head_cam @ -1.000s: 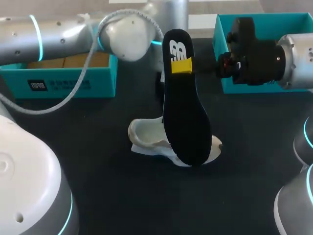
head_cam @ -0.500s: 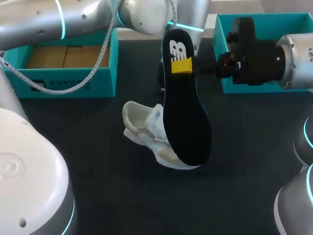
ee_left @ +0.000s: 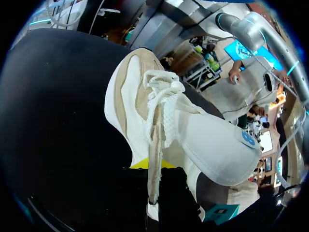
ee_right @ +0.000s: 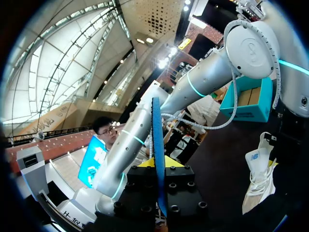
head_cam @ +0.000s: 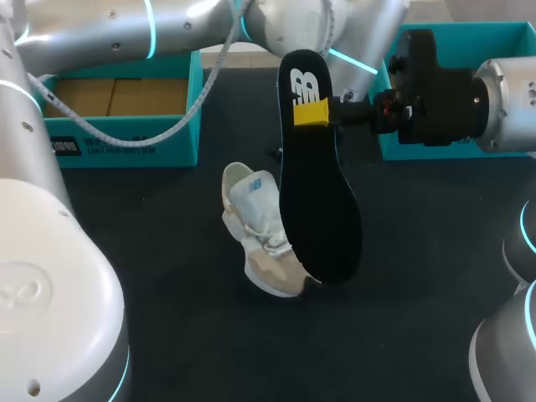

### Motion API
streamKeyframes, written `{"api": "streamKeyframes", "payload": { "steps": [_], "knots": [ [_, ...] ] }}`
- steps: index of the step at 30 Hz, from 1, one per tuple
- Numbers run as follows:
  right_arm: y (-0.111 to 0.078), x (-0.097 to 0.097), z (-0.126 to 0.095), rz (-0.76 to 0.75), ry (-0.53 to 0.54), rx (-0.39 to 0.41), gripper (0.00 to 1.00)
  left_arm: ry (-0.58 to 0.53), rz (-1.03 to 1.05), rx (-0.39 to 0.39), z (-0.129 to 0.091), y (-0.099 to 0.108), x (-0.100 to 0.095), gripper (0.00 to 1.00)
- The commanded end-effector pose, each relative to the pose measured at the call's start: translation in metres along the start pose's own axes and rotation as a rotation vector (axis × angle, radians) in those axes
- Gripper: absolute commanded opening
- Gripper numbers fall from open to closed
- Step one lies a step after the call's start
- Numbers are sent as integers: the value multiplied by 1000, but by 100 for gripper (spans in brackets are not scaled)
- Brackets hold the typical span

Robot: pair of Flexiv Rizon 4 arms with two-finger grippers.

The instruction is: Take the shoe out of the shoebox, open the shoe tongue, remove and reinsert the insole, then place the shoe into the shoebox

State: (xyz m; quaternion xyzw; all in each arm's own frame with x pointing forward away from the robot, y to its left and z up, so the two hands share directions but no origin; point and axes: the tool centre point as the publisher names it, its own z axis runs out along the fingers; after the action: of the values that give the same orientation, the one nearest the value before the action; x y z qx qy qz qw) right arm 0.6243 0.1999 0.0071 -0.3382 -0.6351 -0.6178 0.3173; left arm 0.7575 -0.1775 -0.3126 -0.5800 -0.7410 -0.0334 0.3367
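**Head view.** The right fingers [head_cam: 311, 111] are clamped on the black foam insole [head_cam: 320, 201] close to its logo-printed heel end. The insole hangs from them with its long axis running down toward the table [head_cam: 167, 335], broad forefoot end lowest. The white and beige lace-up shoe [head_cam: 258, 226] sits just to the left-arm side of that lower end and partly behind it. Its toe is nearest the camera and its blue-tagged tongue [head_cam: 254, 189] is at the far end, so shoe and insole run nearly parallel. The left arm [head_cam: 167, 33] reaches across behind the insole, and its fingertips are hidden here. The teal cardboard shoebox [head_cam: 126, 146] stands well apart from the shoe, on the left arm's side. A second teal box half [head_cam: 387, 142] lies behind the right wrist.

**Left wrist view.** The left fingers [ee_left: 147, 165] are pinched shut on the fabric rim of the shoe beside the lacing, with only a sliver of yellow tip showing. The shoe stretches away ahead of them, toe farthest, and the tongue is folded out to one side. I cannot tell whether the sole rests on the table.

**Right wrist view.** The insole shows edge-on as a thin line between the closed yellow tips, pointing straight ahead. The shoe lies off to one side of that line and lower, not under the insole's free end.

Reinsertion seems to depend on bringing the forefoot end sideways over the shoe's mouth, behind the tongue. The right arm would carry the insole while the left steadies the shoe.
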Motion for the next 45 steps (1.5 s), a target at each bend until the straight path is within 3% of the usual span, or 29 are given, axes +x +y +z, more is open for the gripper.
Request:
{"api": "streamKeyframes", "payload": {
  "steps": [1, 6, 12, 30, 45],
  "knots": [
    [2, -1, 5, 2, -2, 1, 0, 249, 317, -220, -11, 8, -2, 0],
    [2, -1, 5, 2, -2, 1, 0, 213, 339, -278, -19, 15, -6, 0],
    [2, -1, 5, 2, -2, 1, 0, 199, 340, -404, -20, 11, -19, 0],
    [2, -1, 5, 2, -2, 1, 0, 152, 112, -410, -6, 10, -43, 0],
    [2, -1, 5, 2, -2, 1, 0, 183, 20, -393, 23, 15, -64, 0]
  ]
}}
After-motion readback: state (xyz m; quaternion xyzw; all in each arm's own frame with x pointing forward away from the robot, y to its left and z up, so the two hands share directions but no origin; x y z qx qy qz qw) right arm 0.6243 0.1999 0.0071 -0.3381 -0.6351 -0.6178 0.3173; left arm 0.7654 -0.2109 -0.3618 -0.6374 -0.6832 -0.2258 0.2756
